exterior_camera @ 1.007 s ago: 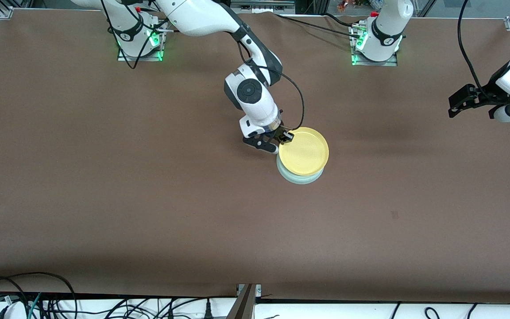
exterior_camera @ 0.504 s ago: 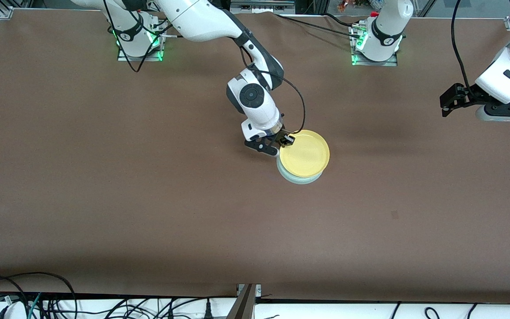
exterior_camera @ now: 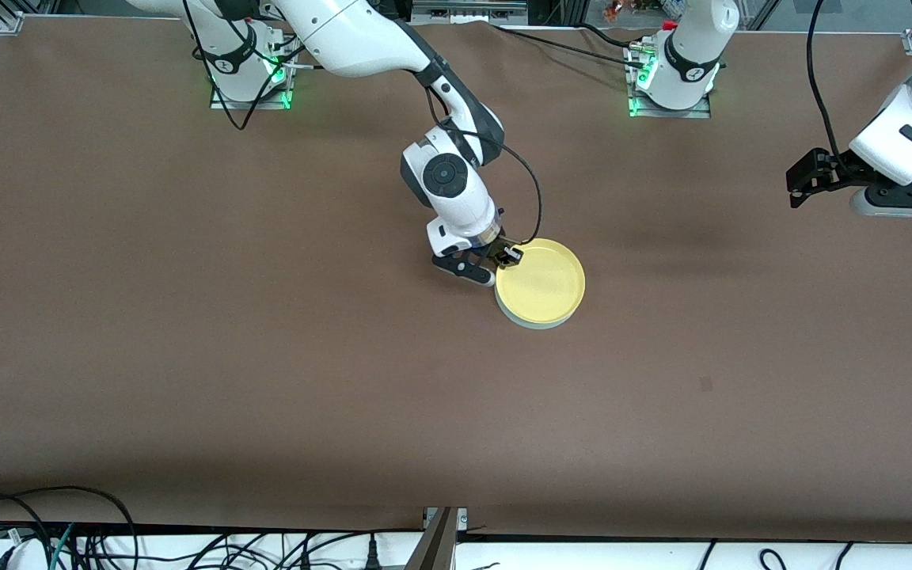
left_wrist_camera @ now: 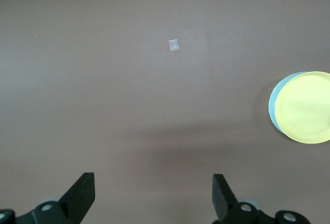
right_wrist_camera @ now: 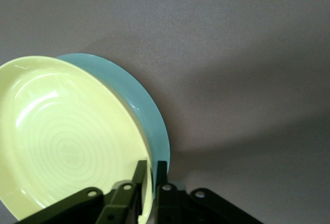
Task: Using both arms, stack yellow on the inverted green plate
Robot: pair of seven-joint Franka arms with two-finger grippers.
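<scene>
The yellow plate (exterior_camera: 543,281) lies right way up over the pale green plate (exterior_camera: 533,322), which shows only as a thin rim on the side nearer the camera. My right gripper (exterior_camera: 506,257) is just opening on the yellow plate's rim at the edge toward the right arm's end. The right wrist view shows its fingers (right_wrist_camera: 139,175) slightly apart around the yellow rim (right_wrist_camera: 67,136), with the green plate (right_wrist_camera: 142,100) just under it. My left gripper (exterior_camera: 803,180) is open and empty, up in the air at the left arm's end of the table. Its wrist view shows both plates, yellow (left_wrist_camera: 308,108) and green (left_wrist_camera: 274,105), far off.
Bare brown table (exterior_camera: 266,356) surrounds the plates. A small pale mark (exterior_camera: 705,384) lies nearer the camera; it also shows in the left wrist view (left_wrist_camera: 174,45). Arm bases (exterior_camera: 670,79) stand along the back edge. Cables (exterior_camera: 68,530) hang at the front edge.
The right gripper has lowered the yellow plate toward the camera, so it now covers nearly all of the green plate. The left arm lifted slightly a second ago, then held still.
</scene>
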